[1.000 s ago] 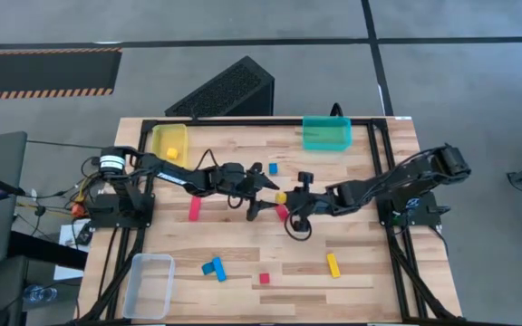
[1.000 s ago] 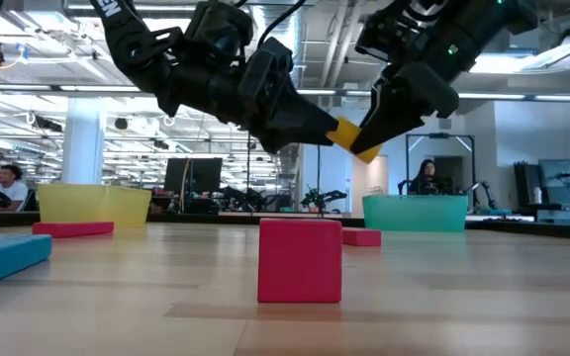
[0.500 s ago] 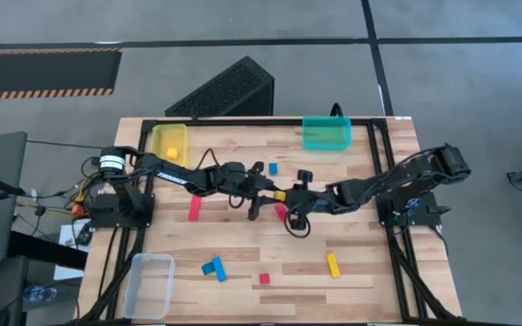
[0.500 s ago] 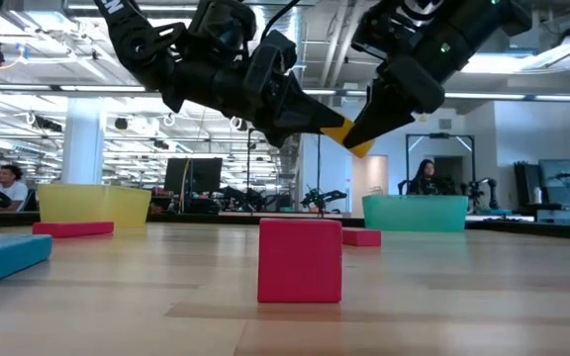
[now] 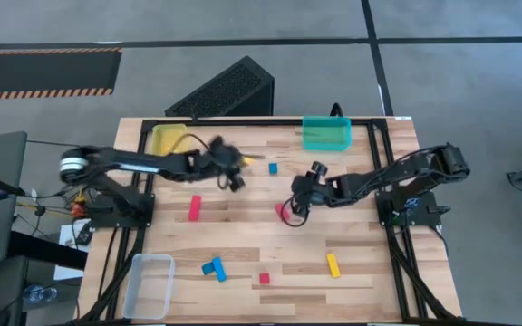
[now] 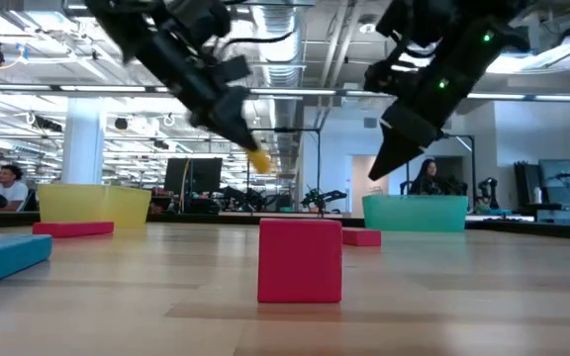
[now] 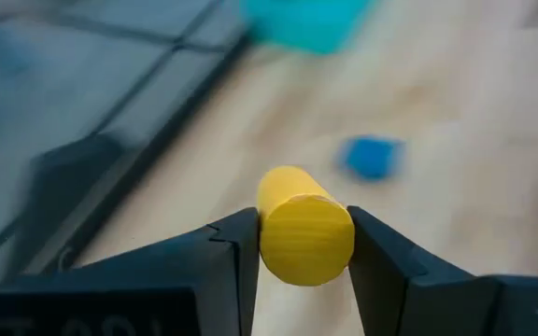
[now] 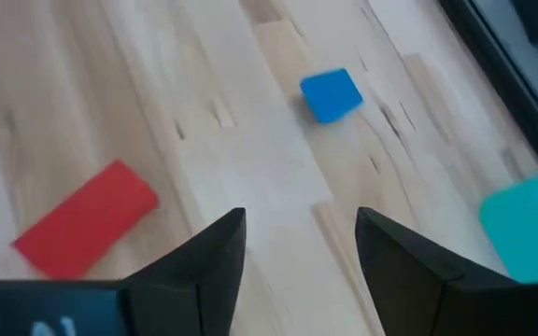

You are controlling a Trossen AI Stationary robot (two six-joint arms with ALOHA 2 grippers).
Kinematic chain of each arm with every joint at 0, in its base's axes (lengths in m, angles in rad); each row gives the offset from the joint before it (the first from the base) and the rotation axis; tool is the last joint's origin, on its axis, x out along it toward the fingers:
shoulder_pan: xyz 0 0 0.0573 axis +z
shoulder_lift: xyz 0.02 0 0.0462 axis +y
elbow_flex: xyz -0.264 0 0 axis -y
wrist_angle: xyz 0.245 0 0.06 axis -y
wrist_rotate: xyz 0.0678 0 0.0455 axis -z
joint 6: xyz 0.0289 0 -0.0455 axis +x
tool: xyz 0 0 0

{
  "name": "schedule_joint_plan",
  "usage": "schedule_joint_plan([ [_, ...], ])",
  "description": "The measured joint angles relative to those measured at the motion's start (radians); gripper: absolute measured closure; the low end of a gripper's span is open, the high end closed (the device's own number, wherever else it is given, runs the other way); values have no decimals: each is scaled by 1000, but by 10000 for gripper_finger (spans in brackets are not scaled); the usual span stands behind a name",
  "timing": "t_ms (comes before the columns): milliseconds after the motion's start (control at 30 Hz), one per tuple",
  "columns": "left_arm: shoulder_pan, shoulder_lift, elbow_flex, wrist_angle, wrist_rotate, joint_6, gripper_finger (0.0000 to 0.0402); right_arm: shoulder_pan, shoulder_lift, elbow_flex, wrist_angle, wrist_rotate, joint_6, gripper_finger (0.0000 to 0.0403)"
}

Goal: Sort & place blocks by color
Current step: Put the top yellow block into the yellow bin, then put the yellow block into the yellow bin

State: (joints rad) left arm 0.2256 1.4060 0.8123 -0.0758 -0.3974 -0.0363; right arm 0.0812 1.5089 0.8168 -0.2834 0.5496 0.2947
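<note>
At the far left of the surface (image 5: 243, 272) we see the yellow bin (image 5: 169, 139), and at the near left the clear bin (image 5: 149, 282). Just right of the yellow bin, our left gripper (image 7: 302, 245) hangs above the wood, its jaws partly closed and pinching a short yellow block (image 7: 302, 227) by its sides. A red bar (image 5: 194, 207) lies below the arm, with two blue blocks (image 5: 213, 268) and a small red cube (image 5: 264, 278) toward the near edge.

Past the middle, a small blue cube (image 5: 273, 167) sits toward the far side. Our right gripper (image 8: 297, 238) hovers with wide, empty jaws above a second red block (image 5: 284, 211). A yellow bar (image 5: 333, 264) lies near right, and the teal bin (image 5: 326, 132) stands at the far right.

We judge the yellow block is headed for the yellow bin. The risks:
- The block looks rounded, so it may roll between the fingers and slip out if the arm swings fast.
- A release short of the bin would bounce the block off the rim onto the surface.
- A low approach could clip the bin wall and shove it.
- The arms work near each other at mid-surface and could collide.
</note>
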Motion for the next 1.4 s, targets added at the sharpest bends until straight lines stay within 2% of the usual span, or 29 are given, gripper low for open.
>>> schedule_joint_plan([
  [167,85,-161,-34,-336,-276,-163,301,-35,0,-46,56,2,20,179],
  [233,121,-204,-47,-454,-348,-266,293,-56,0,-65,110,1,13,179],
  [367,185,-249,-61,-640,-381,-430,274,-104,0,-91,226,-42,-30,179],
  [533,249,-257,-64,-749,-382,-491,267,-145,-10,-95,245,-80,-38,180],
  [767,312,-228,-64,-775,-372,-485,253,-123,-14,-105,234,-81,21,179],
  [933,344,-226,-64,-775,-385,-441,212,-106,-14,-138,236,-81,79,179],
  [1067,351,-235,-64,-771,-467,-408,174,-99,-25,-141,225,-109,91,179],
  [1267,271,-249,-64,-734,-487,-369,147,-76,-120,-141,90,-143,192,183],
  [1333,228,-250,-70,-696,-501,-379,146,-62,-164,-141,3,-156,289,184],
  [1400,178,-250,-99,-576,-469,-369,147,-45,-197,-140,-76,-223,444,183],
])
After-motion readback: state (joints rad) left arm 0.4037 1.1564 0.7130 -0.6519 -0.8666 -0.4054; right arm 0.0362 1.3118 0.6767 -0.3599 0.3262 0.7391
